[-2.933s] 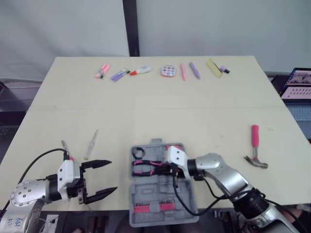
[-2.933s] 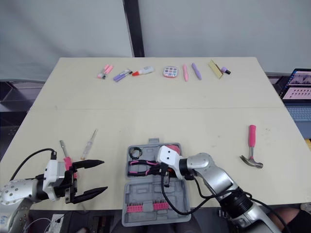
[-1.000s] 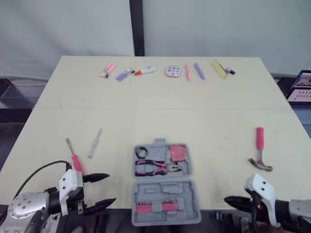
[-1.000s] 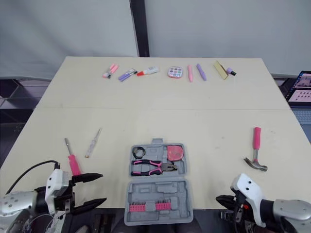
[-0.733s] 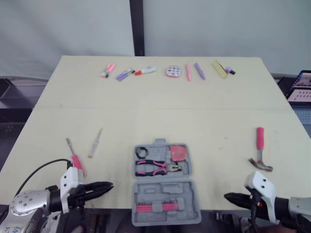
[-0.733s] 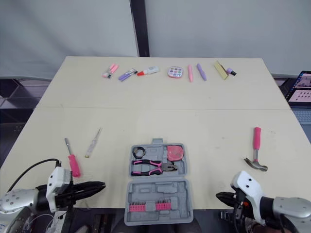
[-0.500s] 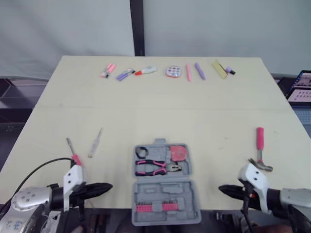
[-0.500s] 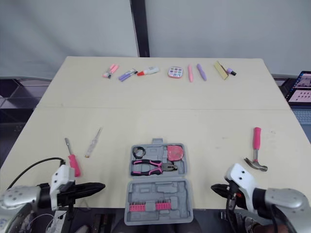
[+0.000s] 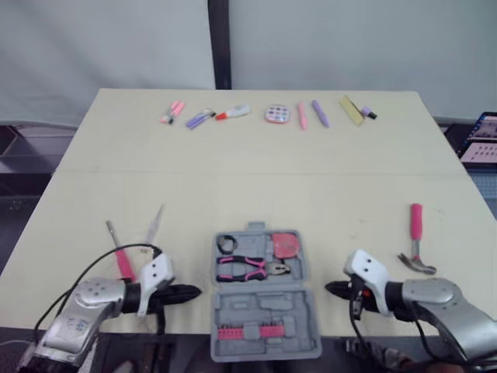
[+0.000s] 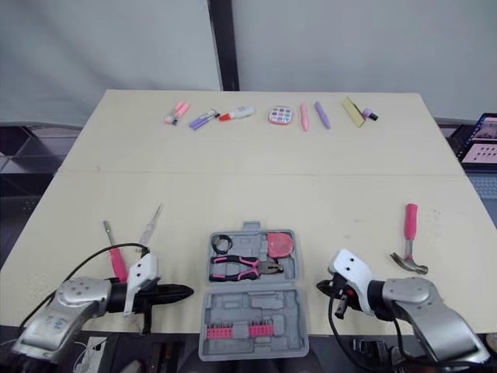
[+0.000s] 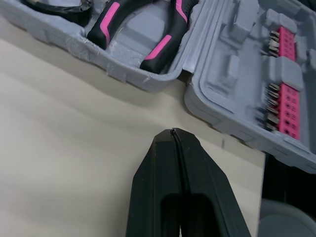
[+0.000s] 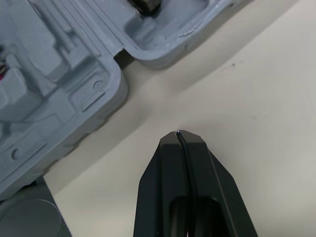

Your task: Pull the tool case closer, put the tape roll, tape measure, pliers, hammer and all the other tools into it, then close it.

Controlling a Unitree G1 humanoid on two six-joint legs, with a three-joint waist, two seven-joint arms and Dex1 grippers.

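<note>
The grey tool case (image 9: 264,303) lies open at the table's front edge. Its far half holds the black tape roll (image 9: 226,244), the pink-handled pliers (image 9: 252,269) and the pink tape measure (image 9: 285,244); its near half holds a pink bit strip (image 9: 248,332). The pink-handled hammer (image 9: 416,241) lies to the right. A pink screwdriver (image 9: 120,255) and a clear one (image 9: 154,224) lie to the left. My left gripper (image 9: 194,293) is shut and empty, pointing at the case's left side (image 11: 148,81). My right gripper (image 9: 330,289) is shut and empty, just off the right side (image 12: 148,54).
A row of small pens, markers and a round pink item (image 9: 272,114) lies along the table's far edge. A laptop (image 9: 477,146) shows past the right edge. Bare tabletop stretches between that row and the case.
My left gripper has gone from open to shut. It has also come down, and my right gripper has moved from over the case to just off its right side. The tools and case have not moved.
</note>
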